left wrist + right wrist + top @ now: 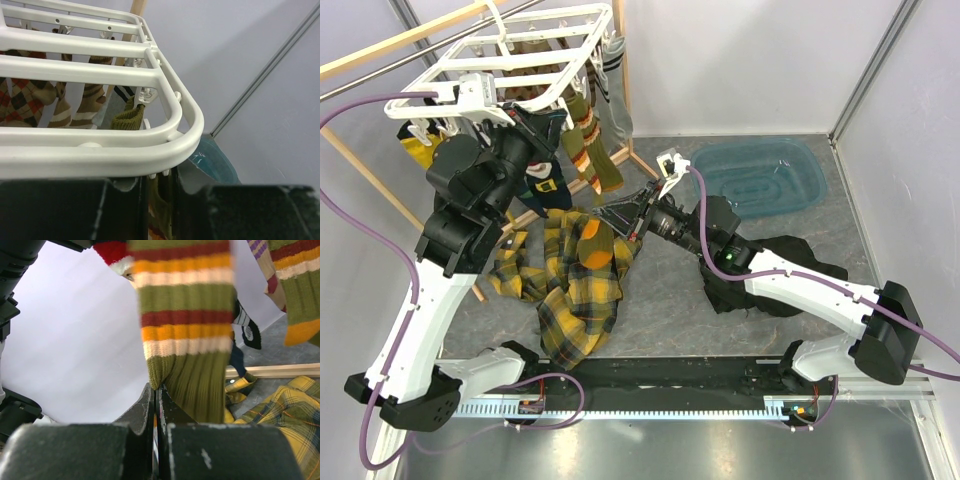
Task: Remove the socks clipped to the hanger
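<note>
The white grid hanger (pixel 520 60) hangs at the back left with several socks clipped under it; its rim fills the left wrist view (pixel 100 150). My left gripper (pixel 532 125) is right under the hanger's front edge. In its wrist view the left gripper (pixel 158 200) has its jaws close together with olive sock fabric between them. My right gripper (pixel 620 208) is shut on the side edge of a hanging olive-orange striped sock (pixel 603 150). The right wrist view shows the right gripper (pixel 157 390) pinching that sock (pixel 185 340). A brown argyle sock (pixel 20 100) hangs further in.
A yellow plaid cloth (pixel 575 290) lies below the hanger. A blue basin (pixel 760 175) sits at the back right and a black garment (pixel 790 255) under the right arm. The wooden rack (pixel 380 50) holds the hanger.
</note>
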`<state>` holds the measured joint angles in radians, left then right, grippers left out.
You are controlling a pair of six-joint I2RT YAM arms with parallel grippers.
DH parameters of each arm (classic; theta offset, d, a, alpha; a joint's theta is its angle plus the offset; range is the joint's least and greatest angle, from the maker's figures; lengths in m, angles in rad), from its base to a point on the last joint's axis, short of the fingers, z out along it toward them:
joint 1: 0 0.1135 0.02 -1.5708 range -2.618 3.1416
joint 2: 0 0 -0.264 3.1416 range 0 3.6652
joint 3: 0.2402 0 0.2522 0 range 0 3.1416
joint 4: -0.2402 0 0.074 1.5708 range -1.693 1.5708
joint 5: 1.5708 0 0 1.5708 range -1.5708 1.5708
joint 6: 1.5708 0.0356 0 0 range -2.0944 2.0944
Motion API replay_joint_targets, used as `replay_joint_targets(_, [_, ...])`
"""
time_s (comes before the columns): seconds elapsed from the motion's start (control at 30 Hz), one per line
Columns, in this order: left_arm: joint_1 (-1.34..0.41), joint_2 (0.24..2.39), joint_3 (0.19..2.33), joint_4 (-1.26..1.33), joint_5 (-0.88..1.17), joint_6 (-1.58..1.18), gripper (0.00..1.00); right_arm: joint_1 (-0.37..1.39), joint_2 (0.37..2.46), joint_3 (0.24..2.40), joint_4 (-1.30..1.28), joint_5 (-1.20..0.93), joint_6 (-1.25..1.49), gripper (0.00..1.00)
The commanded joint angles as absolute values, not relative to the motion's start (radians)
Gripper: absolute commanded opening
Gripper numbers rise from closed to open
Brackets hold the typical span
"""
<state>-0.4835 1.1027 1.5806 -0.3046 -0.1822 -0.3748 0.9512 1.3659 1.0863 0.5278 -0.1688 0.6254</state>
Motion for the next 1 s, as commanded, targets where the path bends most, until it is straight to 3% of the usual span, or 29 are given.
replay_joint_targets(0.0, [-0.477,1.097,1.598,-0.268,-0.212,-0.362,0.06,0.95,1.355,1.092,0.574,-0.192,0.632,0.0])
replay_joint_targets(0.03, [-0.477,1.097,1.598,-0.271,-0.212,-0.362,0.02,0.948,1.351,1.094,0.571,-0.192,0.63,0.0])
replay_joint_targets(0.33, [-0.477,1.085,1.585,-0.281,-0.193,-0.359,0.04,0.948,1.332,1.071,0.555,-0.17,0.624,0.0])
replay_joint_targets(0.4, [-0.477,1.068,1.557,-0.276,-0.193,-0.36,0.15,0.95,1.319,1.065,0.537,-0.14,0.615,0.0])
replay_joint_targets(0.43, [-0.479,1.059,1.546,-0.273,-0.201,-0.364,0.29,0.95,1.313,1.062,0.525,-0.127,0.608,0.0])
replay_joint_targets(0.5, [-0.477,1.031,1.513,-0.265,-0.206,-0.365,0.44,0.95,1.295,1.071,0.464,-0.063,0.586,0.0])
replay_joint_targets(0.6, [-0.477,1.003,1.468,-0.256,-0.184,-0.361,0.58,0.942,1.273,1.101,0.347,0.001,0.552,0.0])
replay_joint_targets(0.77, [-0.477,0.957,1.401,-0.268,-0.051,-0.351,0.67,0.905,1.221,1.121,0.181,0.144,0.486,0.0])
replay_joint_targets(0.83, [-0.477,0.927,1.381,-0.284,-0.003,-0.341,0.76,0.867,1.192,1.135,0.115,0.202,0.438,0.0])
replay_joint_targets(0.97, [-0.477,0.853,1.31,-0.293,0.066,-0.334,0.79,0.776,1.18,1.167,0.032,0.287,0.364,0.0])
